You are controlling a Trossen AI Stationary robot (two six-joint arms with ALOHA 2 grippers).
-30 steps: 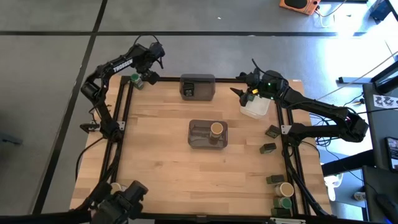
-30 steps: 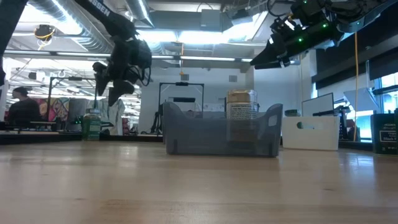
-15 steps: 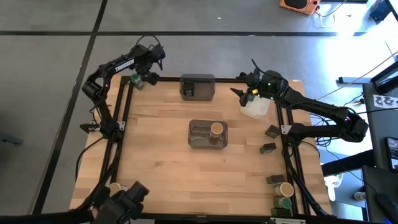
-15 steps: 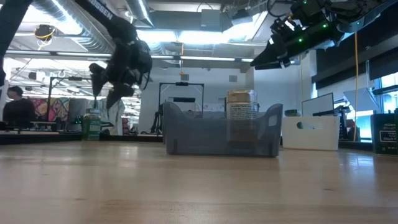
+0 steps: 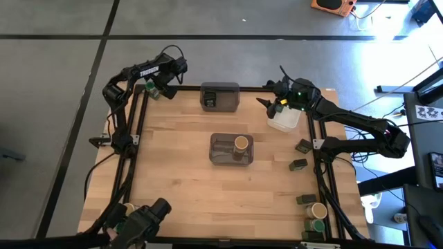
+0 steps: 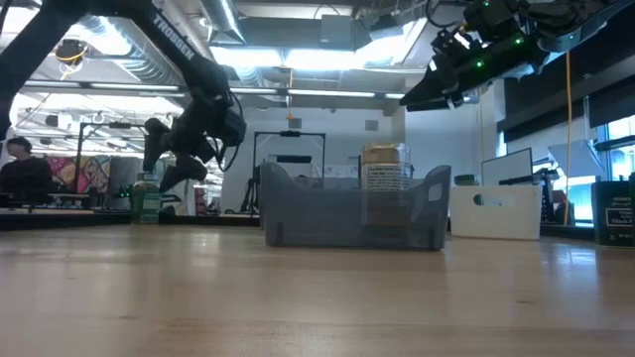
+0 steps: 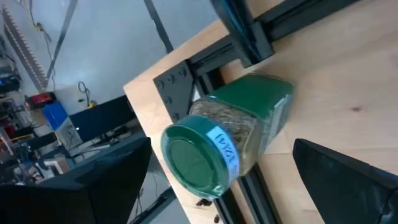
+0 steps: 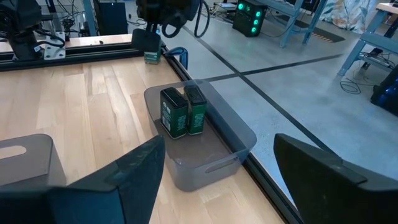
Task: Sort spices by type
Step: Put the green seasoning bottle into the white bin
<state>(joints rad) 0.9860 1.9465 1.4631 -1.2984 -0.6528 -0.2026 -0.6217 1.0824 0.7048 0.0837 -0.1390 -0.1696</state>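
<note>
Hovering wide open at about ten o'clock on the table [image 5: 180, 152], left gripper [image 5: 154, 88] directly over the green-lidded jar [image 5: 149, 88] at the far-left corner. Descending squarely probably works best, one finger either side of the square body below the lid, closing only once low enough, since the jar sits against the black frame rail [image 7: 249, 37]. Standing upright in the low view [image 6: 146, 199], long axis vertical, green lid [image 7: 196, 160] facing the wrist camera, label wrapping the side. Waiting at about one o'clock above the white tray [image 5: 285, 119], right gripper [image 5: 266, 101] parted and carrying nothing. Resting at centre, a tan-lidded jar [image 5: 241, 143] inside a grey bin [image 5: 216, 149].
</note>
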